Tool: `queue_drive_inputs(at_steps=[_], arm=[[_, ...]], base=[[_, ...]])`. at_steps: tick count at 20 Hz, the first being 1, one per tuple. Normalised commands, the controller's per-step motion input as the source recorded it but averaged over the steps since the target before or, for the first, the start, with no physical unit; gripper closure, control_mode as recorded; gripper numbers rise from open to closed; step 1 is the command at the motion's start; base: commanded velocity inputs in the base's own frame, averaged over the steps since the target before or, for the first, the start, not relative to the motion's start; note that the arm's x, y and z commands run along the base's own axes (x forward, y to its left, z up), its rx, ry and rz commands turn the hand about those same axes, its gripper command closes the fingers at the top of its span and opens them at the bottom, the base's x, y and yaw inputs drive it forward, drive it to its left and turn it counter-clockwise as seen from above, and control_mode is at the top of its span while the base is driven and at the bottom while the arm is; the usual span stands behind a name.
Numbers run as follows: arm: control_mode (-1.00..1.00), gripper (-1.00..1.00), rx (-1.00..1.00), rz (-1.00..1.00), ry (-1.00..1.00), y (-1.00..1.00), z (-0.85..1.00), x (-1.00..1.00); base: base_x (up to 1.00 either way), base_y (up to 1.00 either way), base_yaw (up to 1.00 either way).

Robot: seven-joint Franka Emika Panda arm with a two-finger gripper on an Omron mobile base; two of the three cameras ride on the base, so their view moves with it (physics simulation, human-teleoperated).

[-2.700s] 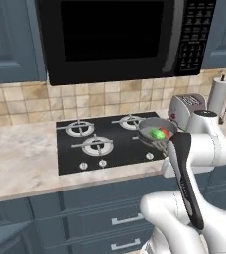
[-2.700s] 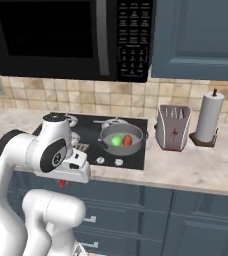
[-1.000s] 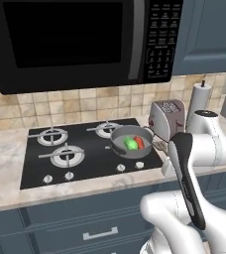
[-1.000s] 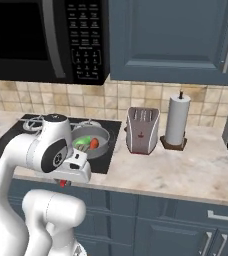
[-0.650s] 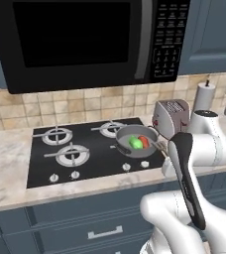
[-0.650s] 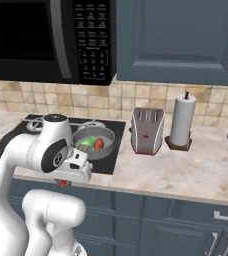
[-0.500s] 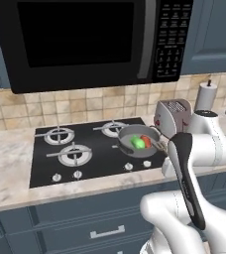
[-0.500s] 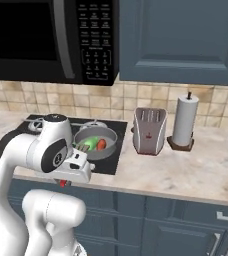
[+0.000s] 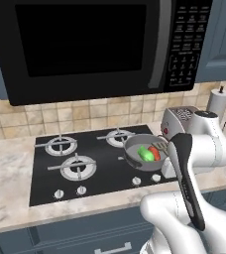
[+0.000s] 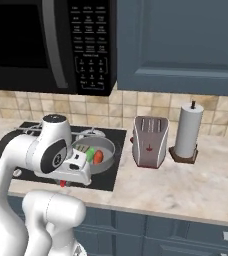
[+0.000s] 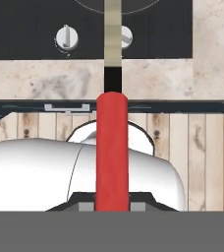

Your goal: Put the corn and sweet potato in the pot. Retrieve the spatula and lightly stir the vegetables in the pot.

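The grey pot [image 9: 128, 152] [image 10: 109, 150] sits on the front right burner of the cooktop. Inside it lie the green corn [image 9: 144, 153] [image 10: 90, 154] and, right beside it, the orange-red sweet potato [image 9: 155, 153] [image 10: 99, 157]. In the hand view my gripper [image 11: 112, 201] is shut on the red handle of the spatula [image 11: 112, 147]. Its thin metal shaft [image 11: 113, 34] runs over the counter edge and between two stove knobs toward the pot. The slotted head [image 9: 160, 147] shows at the pot's right rim. My arm hides the hand in both base views.
A silver toaster [image 9: 180, 118] [image 10: 149, 140] and a paper towel roll [image 9: 217, 101] [image 10: 188, 131] stand to the right of the cooktop [image 9: 60, 171]. A black microwave [image 9: 85, 44] hangs low over the burners. Knobs [image 11: 66, 37] line the cooktop's front edge.
The whole picture has shifted a little as the base moved, so the stove and toaster sit slightly lower. The arm's pose and its hold on the spatula look the same.
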Motion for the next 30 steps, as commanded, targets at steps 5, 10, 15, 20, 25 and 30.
queue_drive_inputs(at_steps=[5,10,15,20,25,30], arm=[[1.0,1.0,0.0,0.0,0.0,0.0,0.0,0.0],[1.0,1.0,0.0,0.0,0.0,0.0,0.0,0.0],[1.0,1.0,0.0,0.0,0.0,0.0,0.0,0.0],[1.0,1.0,0.0,0.0,0.0,0.0,0.0,0.0],[1.0,1.0,0.0,0.0,0.0,0.0,0.0,0.0],[-1.0,1.0,0.0,0.0,0.04,0.0,0.01,0.01]], base=[[0.4,0.01,-0.01],[0.17,0.0,0.0],[0.75,0.0,-0.02],[0.17,0.0,-0.01],[0.0,0.0,0.0],[0.0,0.0,0.0]])
